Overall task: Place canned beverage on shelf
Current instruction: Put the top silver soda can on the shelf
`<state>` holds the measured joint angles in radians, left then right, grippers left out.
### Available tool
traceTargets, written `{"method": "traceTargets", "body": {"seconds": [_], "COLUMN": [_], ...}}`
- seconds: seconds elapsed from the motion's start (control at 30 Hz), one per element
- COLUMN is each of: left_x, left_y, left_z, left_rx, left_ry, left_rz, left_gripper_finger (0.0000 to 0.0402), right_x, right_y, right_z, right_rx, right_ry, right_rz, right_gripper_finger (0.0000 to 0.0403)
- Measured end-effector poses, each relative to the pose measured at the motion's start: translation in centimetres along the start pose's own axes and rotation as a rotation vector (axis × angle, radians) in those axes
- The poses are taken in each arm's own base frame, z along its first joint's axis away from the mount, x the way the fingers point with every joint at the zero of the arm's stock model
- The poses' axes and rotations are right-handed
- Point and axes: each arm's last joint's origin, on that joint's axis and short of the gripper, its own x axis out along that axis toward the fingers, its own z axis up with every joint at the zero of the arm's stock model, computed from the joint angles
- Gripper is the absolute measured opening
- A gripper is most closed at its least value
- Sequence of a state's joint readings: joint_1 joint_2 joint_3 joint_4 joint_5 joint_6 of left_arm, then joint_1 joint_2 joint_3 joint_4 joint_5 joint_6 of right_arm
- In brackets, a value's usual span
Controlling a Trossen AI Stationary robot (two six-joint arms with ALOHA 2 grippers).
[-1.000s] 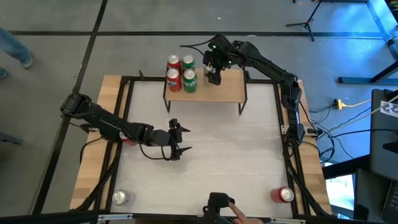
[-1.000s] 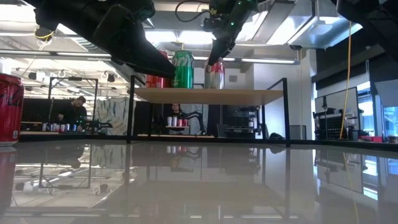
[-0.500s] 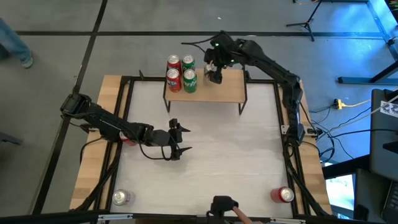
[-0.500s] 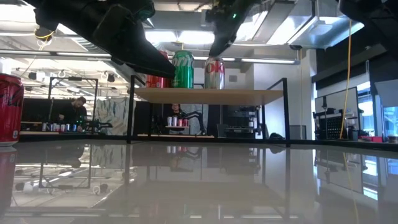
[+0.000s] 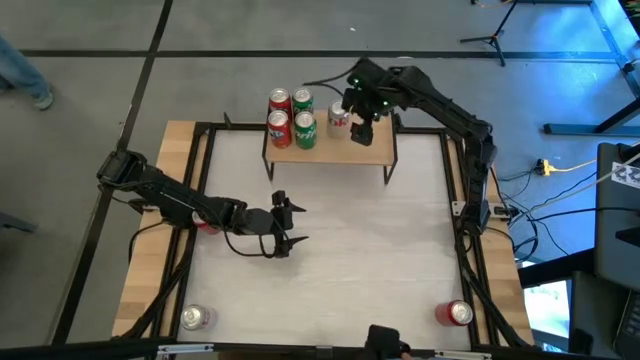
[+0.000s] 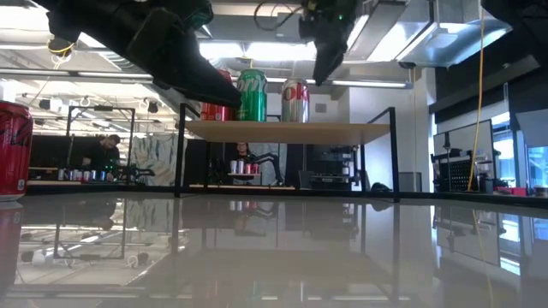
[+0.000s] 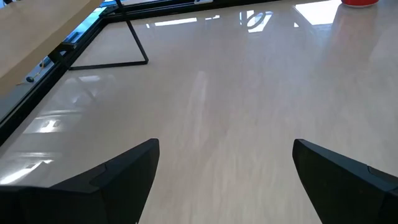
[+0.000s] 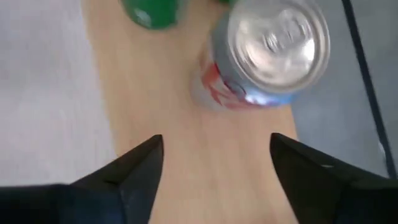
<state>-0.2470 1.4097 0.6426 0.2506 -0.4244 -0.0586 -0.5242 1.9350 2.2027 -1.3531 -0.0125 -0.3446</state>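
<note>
One silver can (image 5: 339, 116) stands released on the shelf (image 5: 375, 150); right gripper (image 5: 361, 128), jaws spread empty, should lift clear without nudging it.

I see the table (image 5: 330, 250) carrying the shelf (image 5: 375, 150) at its far edge. On the shelf stand two red cans (image 5: 278, 110), two green cans (image 5: 304, 115) and a silver can (image 5: 338, 115) just beside them. A silver can (image 5: 196, 318) and a red can (image 5: 456, 313) sit at the table's near corners.
</note>
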Motion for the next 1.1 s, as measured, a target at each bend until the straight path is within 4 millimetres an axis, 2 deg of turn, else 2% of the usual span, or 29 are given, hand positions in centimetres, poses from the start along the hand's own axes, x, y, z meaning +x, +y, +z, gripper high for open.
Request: {"method": "traceTargets", "body": {"seconds": [0.23,0.37,0.47,0.6,0.8,1.1], "left_x": [0.0,0.0,0.0,0.0,0.1,0.2], "left_y": [0.0,0.0,0.0,0.1,0.4,0.4], "left_z": [-0.1,-0.1,-0.1,-0.1,0.0,0.0], "left_rx": [0.003,0.002,-0.004,-0.006,-0.003,0.01], "left_ry": [0.007,0.007,0.007,0.006,0.008,0.006], "left_rz": [0.001,0.001,0.001,0.005,0.016,0.019], "left_gripper_finger": [0.0359,0.0359,0.0359,0.0359,0.0359,0.0359], "right_x": [-0.3,0.4,1.8,4.8,7.9,8.2], "right_y": [0.6,1.0,1.0,1.4,1.9,1.7], "right_z": [-3.0,-5.1,-6.9,-8.8,-9.9,-9.3], "right_rx": [0.014,0.016,0.028,0.038,0.04,0.039], "right_ry": [-0.063,-0.223,-0.352,-0.391,-0.449,-0.561], "right_rz": [-0.033,-0.095,-0.156,-0.174,-0.183,-0.187], "right_gripper_finger": [0.0204,0.017,0.0152,0.0142,0.014,0.014]}}
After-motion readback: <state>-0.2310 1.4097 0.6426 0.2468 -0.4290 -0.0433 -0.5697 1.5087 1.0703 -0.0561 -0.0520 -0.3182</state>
